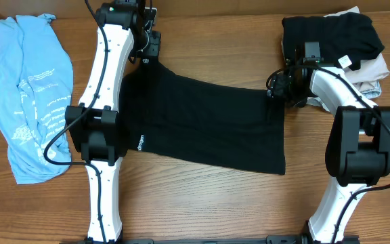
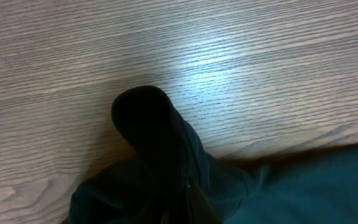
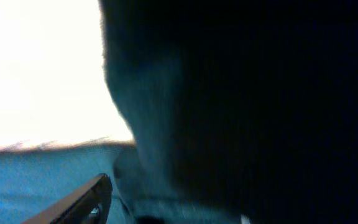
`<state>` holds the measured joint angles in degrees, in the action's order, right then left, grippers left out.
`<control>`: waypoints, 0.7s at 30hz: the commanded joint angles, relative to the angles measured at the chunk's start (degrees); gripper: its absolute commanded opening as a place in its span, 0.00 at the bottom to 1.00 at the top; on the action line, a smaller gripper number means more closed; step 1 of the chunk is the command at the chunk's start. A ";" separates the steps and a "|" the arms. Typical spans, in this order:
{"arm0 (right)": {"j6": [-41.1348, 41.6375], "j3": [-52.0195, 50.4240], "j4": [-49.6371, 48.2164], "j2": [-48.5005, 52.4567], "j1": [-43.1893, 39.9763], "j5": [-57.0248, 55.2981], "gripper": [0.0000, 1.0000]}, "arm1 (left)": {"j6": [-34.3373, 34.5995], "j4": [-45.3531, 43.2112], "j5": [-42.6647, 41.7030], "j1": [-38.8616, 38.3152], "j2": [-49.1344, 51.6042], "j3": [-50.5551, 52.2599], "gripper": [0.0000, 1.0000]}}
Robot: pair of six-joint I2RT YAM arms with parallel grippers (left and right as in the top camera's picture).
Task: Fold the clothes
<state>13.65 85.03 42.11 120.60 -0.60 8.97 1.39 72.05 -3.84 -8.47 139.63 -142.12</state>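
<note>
Dark cloth [image 3: 260,93] presses against the right wrist lens and fills most of that view (which garment it belongs to cannot be told there), with one finger [image 3: 73,202] edging in at bottom left. Overhead, left to right: blue tee [image 1: 29,102], crumpled lengthwise at the left end of the table [image 1: 215,27], white print facing up, well apart from the rest. Left arm [image 1: 103,129], stretched from the near edge toward the far side, lying over the left margin of the black tee [image 1: 208,125]. Left gripper [image 1: 147,53], jaws together, pinching the black tee at its far left corner; the left wrist view shows the cloth gathered in a peak above the wood. Black tee itself, spread flat across the middle of the table, roughly rectangular, slanting down toward the right, small white logo [image 1: 140,144] near its left edge beside the arm. Right gripper [image 1: 276,85], at the tee's far right corner, touching or just over the cloth; its jaws are apart. Right arm [image 1: 361,146], bent back from the near right. Pile [image 1: 374,71] at the far right corner: a folded black garment [image 1: 330,34] on top of pale ones, just beside the right gripper.
</note>
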 commanded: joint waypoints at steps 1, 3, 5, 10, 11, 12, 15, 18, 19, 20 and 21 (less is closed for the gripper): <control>0.04 0.44 -1.81 0.55 0.26 1.53 0.61 | 0.52 0.44 -0.15 0.63 -0.90 -0.59 0.06; 0.07 0.44 -2.21 0.57 0.28 2.45 0.51 | 0.50 0.98 0.07 0.63 -0.90 -0.59 0.04; 0.07 0.44 -1.95 0.57 0.28 3.02 0.40 | 0.50 1.40 0.24 0.63 -0.90 -0.59 0.04; 0.07 0.44 -0.31 0.57 0.26 3.13 0.04 | 0.52 1.81 1.51 0.63 -0.90 -0.59 0.04; 0.07 0.46 -0.26 0.55 0.26 3.13 0.04 | 0.52 1.86 1.55 0.63 -0.90 -0.59 0.04; 0.04 0.66 -0.28 0.52 0.15 3.13 0.04 | 0.55 1.86 2.21 0.66 -0.90 -0.59 0.04; 0.02 2.58 1.75 0.20 -0.52 3.15 0.04 | 0.59 1.84 3.91 0.96 -0.90 -0.61 0.04; -0.20 8.11 10.10 -1.64 -1.42 3.15 0.04 | 2.58 3.15 3.85 2.56 -0.92 -1.42 0.04; -0.20 9.01 11.89 -2.19 -1.42 3.15 0.04 | 3.21 3.52 3.85 2.93 -0.94 -1.46 0.04; -0.20 9.86 13.84 -2.82 -1.40 3.15 0.04 | 3.61 4.11 3.85 3.28 -1.01 -1.53 0.04; -0.22 10.73 16.04 -3.67 -1.40 3.13 0.04 | 3.58 4.70 3.85 3.67 -1.01 -1.53 0.04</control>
<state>13.65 91.44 54.61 120.49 -1.43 11.86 2.59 75.66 -1.23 -7.05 139.63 -142.12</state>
